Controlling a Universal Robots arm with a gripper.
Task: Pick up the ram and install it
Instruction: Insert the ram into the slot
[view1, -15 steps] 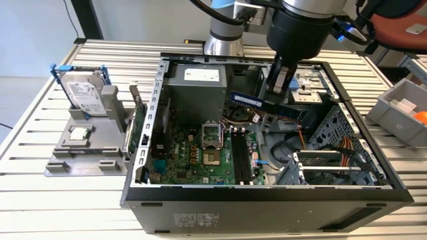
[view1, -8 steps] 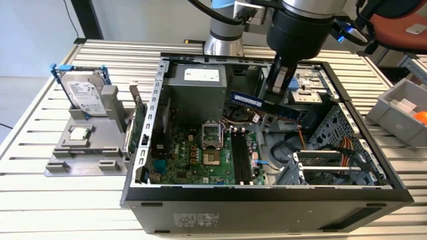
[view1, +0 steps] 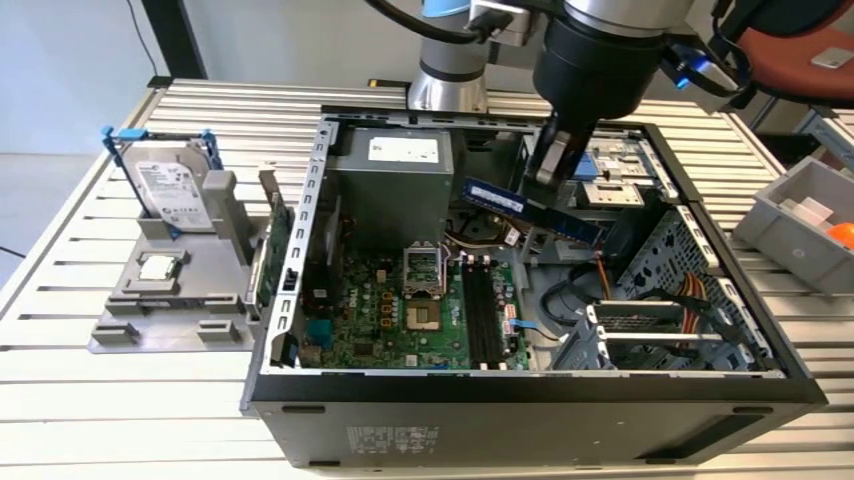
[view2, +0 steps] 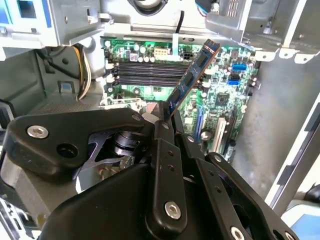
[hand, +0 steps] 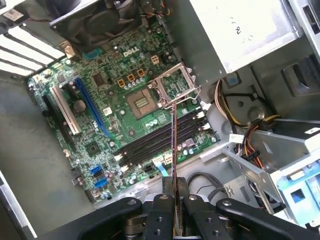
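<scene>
Above the open black-and-grey metal computer case (view1: 534, 385), the arm's black gripper (view1: 547, 165) is holding the ram (view1: 531, 207), a long thin dark-blue circuit-board stick, pinched near its middle between its closed fingers (view2: 162, 132). So the pick-up part is done, by the look of it. The stick is hanging tilted in the air, well clear of the green motherboard (view1: 400, 310), and in the first wrist view it is showing edge-on as a thin line (hand: 173, 145) crossing over the row of long black memory slots (hand: 160, 140). It is not touching any slot, so I judge the seating is not yet done. Over in the case's far corner, the power supply box (view1: 394, 190) is sitting undisturbed.
</scene>
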